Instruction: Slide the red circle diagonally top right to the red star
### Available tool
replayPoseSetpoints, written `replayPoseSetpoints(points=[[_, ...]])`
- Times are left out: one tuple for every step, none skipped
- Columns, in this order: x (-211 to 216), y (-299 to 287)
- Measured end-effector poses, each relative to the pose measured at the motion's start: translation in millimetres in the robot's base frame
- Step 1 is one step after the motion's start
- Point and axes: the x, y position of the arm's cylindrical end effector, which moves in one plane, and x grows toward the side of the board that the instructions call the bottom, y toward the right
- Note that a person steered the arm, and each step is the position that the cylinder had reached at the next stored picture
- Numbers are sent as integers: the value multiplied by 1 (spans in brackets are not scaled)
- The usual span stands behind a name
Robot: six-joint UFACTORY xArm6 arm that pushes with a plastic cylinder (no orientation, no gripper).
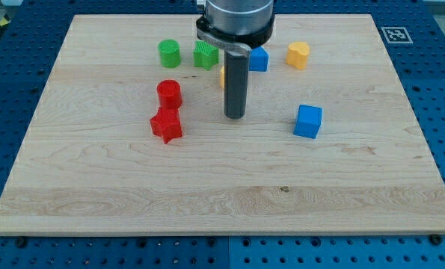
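The red circle point(169, 93) stands on the wooden board point(222, 187) left of centre. The red star point(166, 125) lies just below it, touching or nearly touching. My tip point(235, 116) rests on the board to the right of both red blocks, about a block's width and more away from them, touching neither.
A green circle point(169, 53) and a green star point(206, 55) sit near the view's top. A yellow block point(222, 75) is mostly hidden behind the rod. A blue block point(259, 59) and a yellow block point(298, 54) sit top right. A blue cube point(308, 121) lies right of my tip.
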Motion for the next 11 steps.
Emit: replayPoseSetpoints(points=[[36,-2],[81,-26],[98,-96],[74,-160],[26,-182],[-15,-182],[-28,-182],[-34,-167],[-44,-123],[-43,-117],[-43,-113]])
